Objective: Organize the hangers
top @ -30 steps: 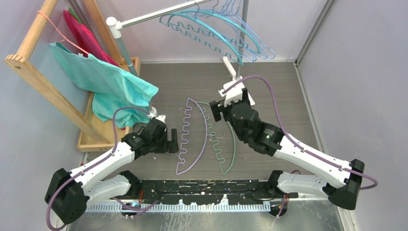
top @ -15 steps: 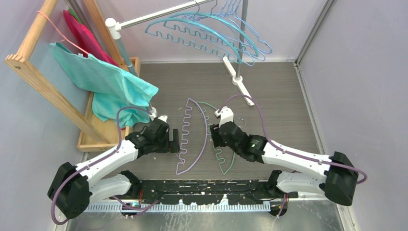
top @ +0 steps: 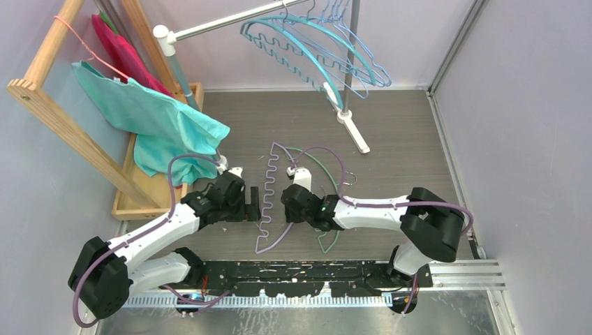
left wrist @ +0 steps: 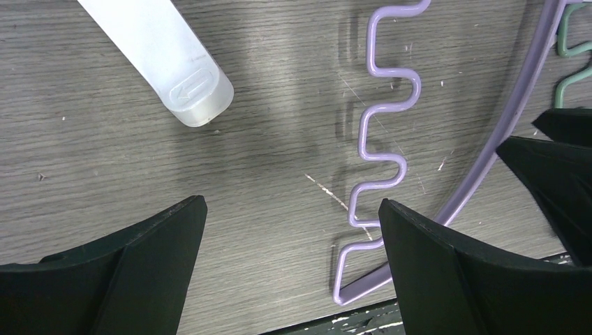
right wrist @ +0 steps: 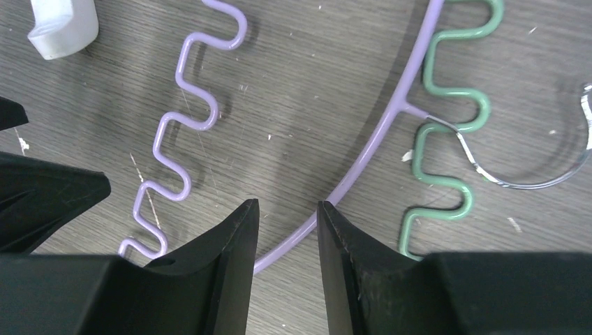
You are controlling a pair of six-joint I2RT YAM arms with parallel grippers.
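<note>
Lavender zigzag hanger (right wrist: 371,150), green zigzag hanger (right wrist: 454,91), grey woodgrain table (right wrist: 300,84).

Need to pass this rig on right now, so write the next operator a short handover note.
The left gripper is open, beside the wavy bar of the lavender hanger. The right gripper is narrowly open over its arch; nothing held. The green hanger lies beside it on the table. The teal and blue hangers hang on the rail. To do: hang those two.

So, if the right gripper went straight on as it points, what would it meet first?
Probably the arched bar of the lavender hanger, crossing the gap of the right gripper; depth unclear.
</note>
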